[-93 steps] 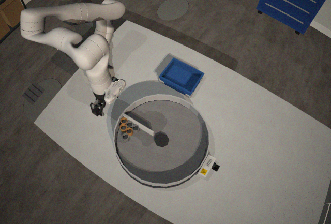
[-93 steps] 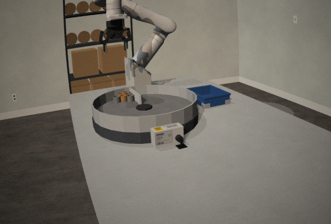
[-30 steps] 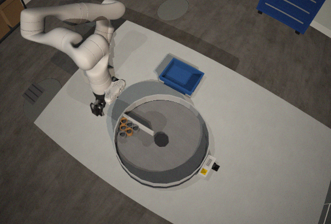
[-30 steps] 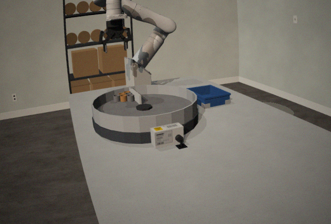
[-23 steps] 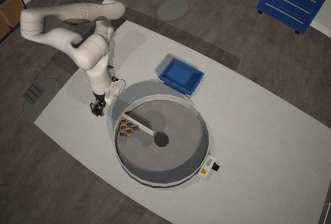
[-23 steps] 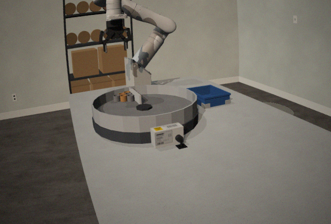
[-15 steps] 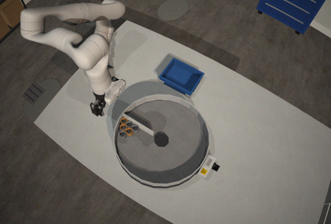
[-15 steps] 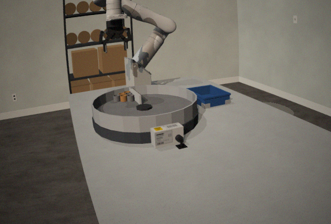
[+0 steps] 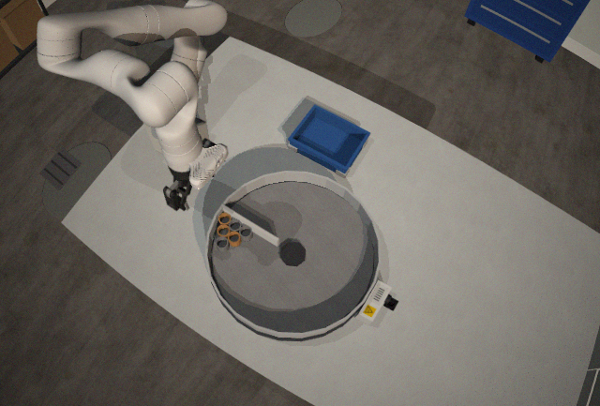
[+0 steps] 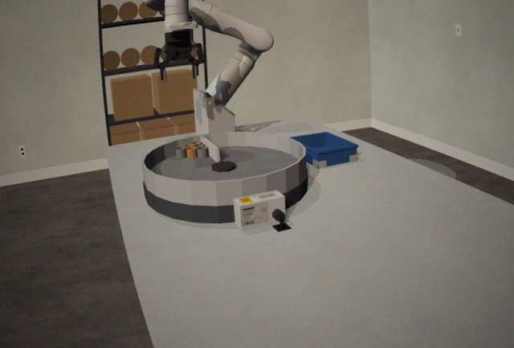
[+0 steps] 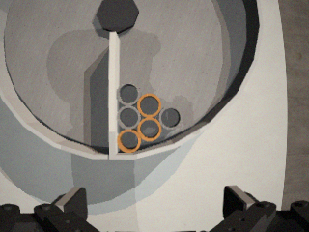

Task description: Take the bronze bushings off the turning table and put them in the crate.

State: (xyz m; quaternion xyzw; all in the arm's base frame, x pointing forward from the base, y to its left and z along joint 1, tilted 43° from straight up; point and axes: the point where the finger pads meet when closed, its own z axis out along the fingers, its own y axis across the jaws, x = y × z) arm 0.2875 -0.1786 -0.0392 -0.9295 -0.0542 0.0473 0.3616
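Three bronze bushings stand on the turning table (image 9: 324,270) (image 10: 257,163) (image 11: 183,48): one (image 11: 137,148) (image 9: 224,213) in the corner between divider and rim, one (image 11: 156,136) beside it, and one (image 11: 138,104) (image 10: 190,153) further inward. Three steel bushings stand against them: two along the divider, the inner one (image 11: 128,85) and the middle one (image 11: 120,117), and one (image 11: 170,108) (image 10: 180,153) on the far side. The blue crate (image 9: 315,156) (image 10: 332,157) looks empty. My gripper (image 9: 177,203) (image 10: 179,77) (image 11: 154,203) is open and empty, high up and outside the turning table's rim, on the bushings' side.
The white divider (image 9: 251,226) (image 10: 212,149) (image 11: 113,87) runs from the rim toward the dark hub (image 9: 292,252) (image 10: 223,166) (image 11: 117,15). A raised rim wall (image 10: 207,190) surrounds the turning table. A white box (image 9: 375,299) (image 10: 259,211) with a black knob stands outside it.
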